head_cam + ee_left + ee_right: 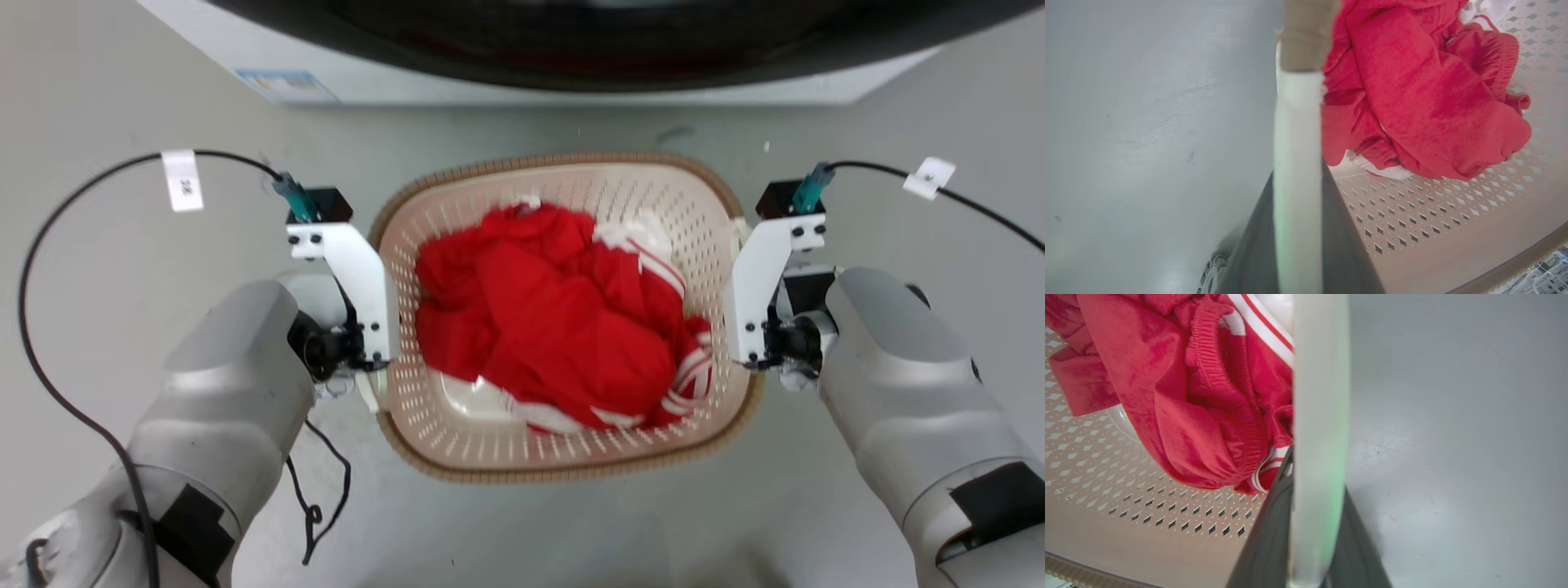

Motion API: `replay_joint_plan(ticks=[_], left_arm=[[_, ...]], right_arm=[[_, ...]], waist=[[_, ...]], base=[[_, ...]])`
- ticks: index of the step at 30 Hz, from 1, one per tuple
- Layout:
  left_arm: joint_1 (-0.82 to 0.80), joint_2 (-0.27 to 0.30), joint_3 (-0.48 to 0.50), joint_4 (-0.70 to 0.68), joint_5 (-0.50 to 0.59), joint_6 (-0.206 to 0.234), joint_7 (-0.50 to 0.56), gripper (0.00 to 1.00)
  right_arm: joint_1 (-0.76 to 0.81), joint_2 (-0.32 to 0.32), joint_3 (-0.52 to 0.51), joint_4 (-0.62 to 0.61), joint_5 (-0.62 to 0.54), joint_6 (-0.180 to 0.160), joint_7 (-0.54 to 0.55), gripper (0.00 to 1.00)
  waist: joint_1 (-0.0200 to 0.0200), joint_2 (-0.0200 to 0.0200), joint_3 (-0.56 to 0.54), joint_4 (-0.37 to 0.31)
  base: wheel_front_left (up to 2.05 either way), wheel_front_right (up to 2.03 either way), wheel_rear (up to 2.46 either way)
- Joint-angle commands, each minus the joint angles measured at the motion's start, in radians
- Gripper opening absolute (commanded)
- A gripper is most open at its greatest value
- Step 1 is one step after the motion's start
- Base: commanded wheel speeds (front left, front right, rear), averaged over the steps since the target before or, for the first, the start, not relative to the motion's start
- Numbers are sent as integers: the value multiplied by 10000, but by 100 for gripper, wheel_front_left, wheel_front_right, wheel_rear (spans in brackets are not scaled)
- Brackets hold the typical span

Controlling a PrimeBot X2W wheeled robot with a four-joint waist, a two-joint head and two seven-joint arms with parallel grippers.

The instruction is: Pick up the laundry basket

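- Left end effector (1298,179) is closed down narrow on the white left handle (1297,134) of the laundry basket (571,472). In the left wrist view one dark finger lies tight along each side of the handle strip, with no gap to be seen.
- Right end effector (1316,465) mirrors it. Its two dark fingers flank the white right handle (1321,396) and press against it, the jaws only as far apart as the strip is thick.
- In the head view the basket sits between the two forearms, just on the near side of the washing machine (408,82), which runs along the far edge.
- It carries a heap of red clothes (555,318) with white stripes, piled slightly toward its right wall.
- Progress, as I judge it: the reach and the two-sided grasp look complete, and the lift itself is under way.
- I cannot tell whether the base has left the floor (122,98). The basket looks level, and nothing shows a clear gap beneath it.
- The lift calls for both arms to rise together at an even pace. Thin handles could flex or slide between the fingers, and an uneven rise would tip the load toward one side.
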Motion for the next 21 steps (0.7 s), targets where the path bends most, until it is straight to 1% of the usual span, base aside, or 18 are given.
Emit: replay_joint_plan(ticks=[1, 11, 21], left_arm=[[132, -175, -70, -24, -139, -48, 223, 0], [578, -342, -240, 150, -594, -49, 1368, 0], [1115, -561, -391, 424, -830, -49, 1915, 0]], right_arm=[[186, 88, 70, -1, 125, 16, 277, 0], [722, 103, 14, 13, 611, 18, 1898, 0], [1388, 105, -534, 13, 424, 18, 2867, 0]], waist=[[0, 0, -722, 132], [0, 0, -2407, 242], [0, 0, -3929, 310]], base=[[0, 0, 0], [0, 0, 0], [0, 0, 0]])
